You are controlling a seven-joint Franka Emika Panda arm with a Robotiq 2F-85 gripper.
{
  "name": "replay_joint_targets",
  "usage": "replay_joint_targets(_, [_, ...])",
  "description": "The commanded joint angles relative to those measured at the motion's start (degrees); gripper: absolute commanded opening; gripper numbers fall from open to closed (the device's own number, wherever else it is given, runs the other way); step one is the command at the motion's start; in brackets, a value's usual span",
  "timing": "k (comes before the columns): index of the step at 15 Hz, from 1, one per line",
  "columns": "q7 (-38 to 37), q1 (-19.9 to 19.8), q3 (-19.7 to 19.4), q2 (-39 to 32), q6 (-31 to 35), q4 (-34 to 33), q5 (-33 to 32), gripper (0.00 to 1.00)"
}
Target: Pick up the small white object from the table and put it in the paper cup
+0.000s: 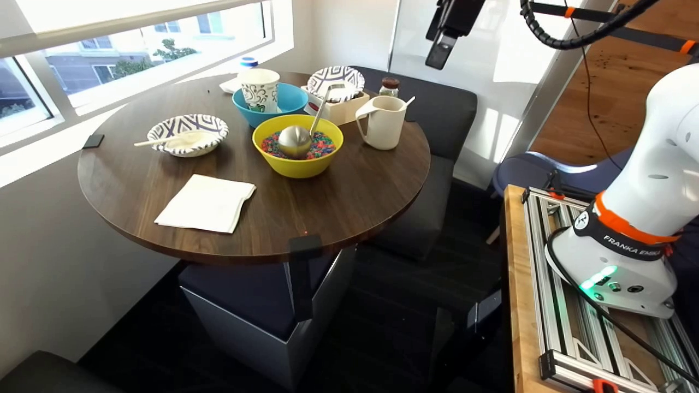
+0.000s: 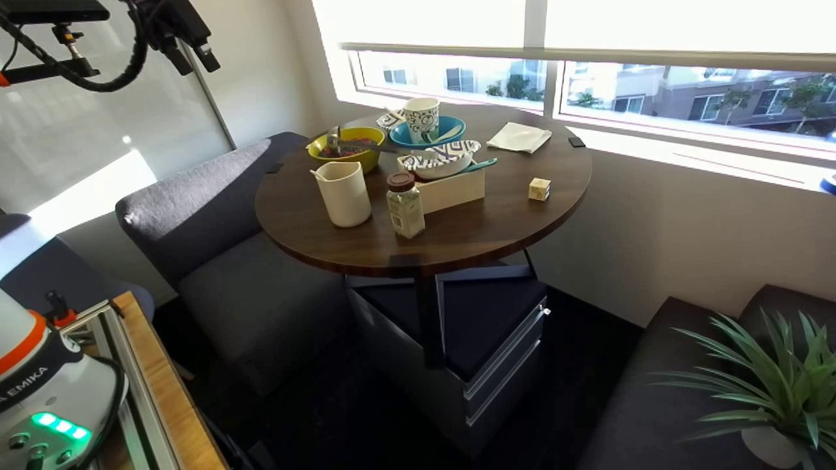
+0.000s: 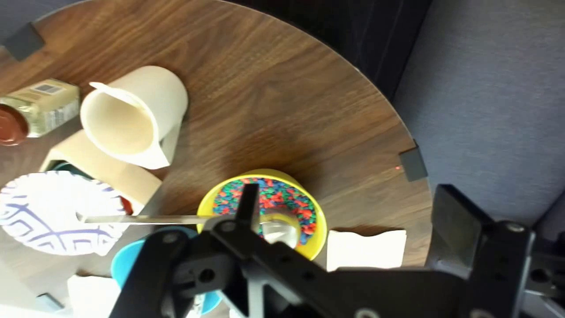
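Note:
A small pale cube [image 2: 539, 190] with dark marks, the small whitish thing here, sits near the table edge in an exterior view; it does not show in the other views. The plain cream-white cup [image 1: 385, 128], taller than wide, has a handle and a utensil in it. It also shows upright in an exterior view [image 2: 346, 196] and in the wrist view [image 3: 165, 95]. My gripper [image 1: 437, 46] is high above the table in both exterior views [image 2: 196, 60]. In the wrist view my gripper [image 3: 348, 190] has its fingers wide apart, with nothing between them.
A yellow bowl [image 1: 297, 166] holds coloured bits and a metal ladle [image 1: 295, 142]. A scroll-printed cup [image 1: 261, 95] stands in a blue bowl [image 1: 248, 114]. A patterned bowl [image 2: 437, 171] rests on a cream box [image 2: 454, 194]. A brown-lidded jar [image 2: 406, 212] and napkins [image 1: 205, 204] lie around.

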State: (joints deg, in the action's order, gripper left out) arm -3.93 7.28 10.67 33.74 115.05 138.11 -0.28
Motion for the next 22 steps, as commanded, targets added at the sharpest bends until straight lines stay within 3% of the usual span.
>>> replay_joint_targets(1, [-0.84,2.76,-0.61,-12.51,0.78,-5.59,7.48,1.0])
replay_joint_targets(4, [-11.46,0.96,2.44,-21.51,0.93,-10.13,7.15,1.0])
replay_joint_targets(5, [-5.83,2.04,0.67,-15.38,0.68,-6.07,7.13,1.0])
replay_joint_targets(8, [-9.9,1.96,1.33,-21.45,0.94,-9.4,7.1,1.0])
replay_joint_targets(11, [-10.47,1.84,1.31,-21.96,0.93,-10.26,7.1,1.0])
replay_joint_targets(12, [-13.97,1.3,0.3,-23.15,0.88,-11.0,11.86,1.0])
replay_joint_targets(15, [-18.37,1.12,-0.06,-25.11,3.29,-10.61,16.16,1.0])
replay_joint_targets(19, [-29.5,1.1,0.8,-27.37,9.02,-9.04,18.19,1.0])
replay_joint_targets(22, [-41.34,1.43,1.8,-30.32,12.28,-9.61,15.34,1.0])
